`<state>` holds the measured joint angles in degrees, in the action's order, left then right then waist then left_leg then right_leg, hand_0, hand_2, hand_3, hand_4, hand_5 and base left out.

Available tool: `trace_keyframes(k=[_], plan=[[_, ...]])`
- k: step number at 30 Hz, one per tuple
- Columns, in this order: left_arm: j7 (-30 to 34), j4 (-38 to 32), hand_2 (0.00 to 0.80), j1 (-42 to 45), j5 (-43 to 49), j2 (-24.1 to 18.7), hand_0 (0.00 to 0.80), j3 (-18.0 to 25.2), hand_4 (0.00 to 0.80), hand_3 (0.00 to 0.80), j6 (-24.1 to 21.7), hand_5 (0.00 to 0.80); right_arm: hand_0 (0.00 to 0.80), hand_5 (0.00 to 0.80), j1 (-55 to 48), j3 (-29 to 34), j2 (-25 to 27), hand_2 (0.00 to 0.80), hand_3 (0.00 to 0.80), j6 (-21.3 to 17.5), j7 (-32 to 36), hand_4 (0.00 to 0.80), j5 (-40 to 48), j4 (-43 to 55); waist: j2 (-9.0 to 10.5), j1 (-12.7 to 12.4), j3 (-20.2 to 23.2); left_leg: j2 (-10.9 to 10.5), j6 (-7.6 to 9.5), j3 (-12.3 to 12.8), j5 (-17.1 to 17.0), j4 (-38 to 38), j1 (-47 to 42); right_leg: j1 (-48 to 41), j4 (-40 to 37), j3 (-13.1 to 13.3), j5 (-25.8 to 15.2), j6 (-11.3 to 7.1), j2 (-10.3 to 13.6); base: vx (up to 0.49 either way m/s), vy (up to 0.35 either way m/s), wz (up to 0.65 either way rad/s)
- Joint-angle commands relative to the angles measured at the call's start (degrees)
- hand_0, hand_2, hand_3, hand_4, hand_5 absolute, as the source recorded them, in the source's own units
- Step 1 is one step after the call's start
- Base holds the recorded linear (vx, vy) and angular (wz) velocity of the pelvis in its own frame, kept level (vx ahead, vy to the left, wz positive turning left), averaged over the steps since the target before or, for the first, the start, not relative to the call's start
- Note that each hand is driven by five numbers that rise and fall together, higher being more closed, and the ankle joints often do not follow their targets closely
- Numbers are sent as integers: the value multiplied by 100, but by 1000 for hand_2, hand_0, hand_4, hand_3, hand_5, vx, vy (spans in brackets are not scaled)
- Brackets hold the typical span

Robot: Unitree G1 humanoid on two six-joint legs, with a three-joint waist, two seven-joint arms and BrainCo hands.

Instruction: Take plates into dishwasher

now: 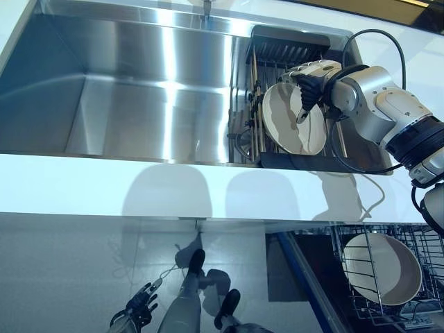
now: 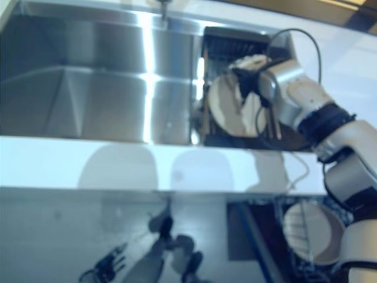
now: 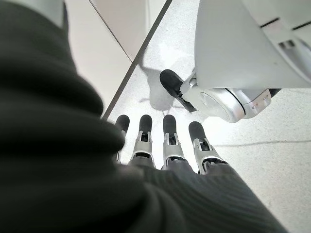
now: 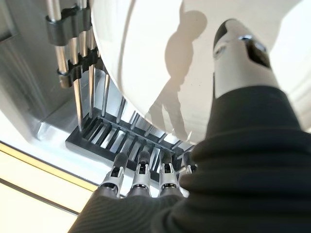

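A wide steel sink (image 1: 139,90) fills the far side of the white counter (image 1: 104,187), and at its right end stands a dark dish rack (image 1: 291,48) with upright metal rods. A white plate (image 1: 291,119) stands on edge in that rack, leaning a little, its hollow face turned toward the robot and its flat running roughly front to back between the rods. The right hand (image 1: 310,83) is at the plate's upper rim: in the right wrist view the thumb (image 4: 238,58) lies against the plate's white face while the fingers (image 4: 141,170) reach straight past its edge toward the rack's base (whether they touch the back of the plate cannot be told), so the hand looks spread about the rim rather than clamped on it. The rods just left of the plate stand close beside it. Below the counter, at the lower right, the dishwasher basket (image 1: 409,305) of wire already holds a second plate (image 1: 381,267) standing on edge. The left hand (image 1: 139,305) hangs low over the floor, well apart from the counter, fingers straight and holding nothing.
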<state>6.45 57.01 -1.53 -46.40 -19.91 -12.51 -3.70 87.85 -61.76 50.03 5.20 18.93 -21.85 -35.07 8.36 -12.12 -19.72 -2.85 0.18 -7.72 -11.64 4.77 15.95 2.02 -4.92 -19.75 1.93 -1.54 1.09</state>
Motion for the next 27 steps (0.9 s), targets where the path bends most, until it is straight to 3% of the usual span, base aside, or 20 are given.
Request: trace_keyframes(k=[1, 18, 26, 27], plan=[[73, -146, 0, 44, -196, -22, 0, -69, 0, 0, -60, 0, 0, 0, 1020, -553, 159, 0, 0, 47, -233, 0, -112, -145, 92, -151, -146, -171, 202, 317, 932, 23, -535, 409, -8, -138, -461, -84, 72, 42, 4, 1], [24, -245, 0, 70, -377, -79, 0, -77, 0, 0, 2, 0, 0, 0, 1280, -762, 128, 0, 0, -125, -313, 0, -141, -166, 102, -247, -283, -177, 218, 219, 920, 23, -495, 405, -8, -229, -453, -76, 81, 48, -3, 1], [30, -302, 0, 70, -476, -98, 0, -73, 0, 0, 30, 0, 0, 0, 1322, -892, 26, 0, 0, -297, -42, 0, 183, -240, 90, -314, -353, -184, 219, 188, 900, 23, -456, 420, -8, -289, -458, -77, 95, 41, 3, 5], [28, -312, 0, 68, -468, -96, 0, -76, 0, 0, 45, 0, 88, 88, 1285, -889, -12, 88, 88, -288, -4, 88, 229, -234, 86, -325, -355, -186, 217, 184, 897, 23, -454, 416, -8, -309, -454, -75, 99, 31, 6, 5]])
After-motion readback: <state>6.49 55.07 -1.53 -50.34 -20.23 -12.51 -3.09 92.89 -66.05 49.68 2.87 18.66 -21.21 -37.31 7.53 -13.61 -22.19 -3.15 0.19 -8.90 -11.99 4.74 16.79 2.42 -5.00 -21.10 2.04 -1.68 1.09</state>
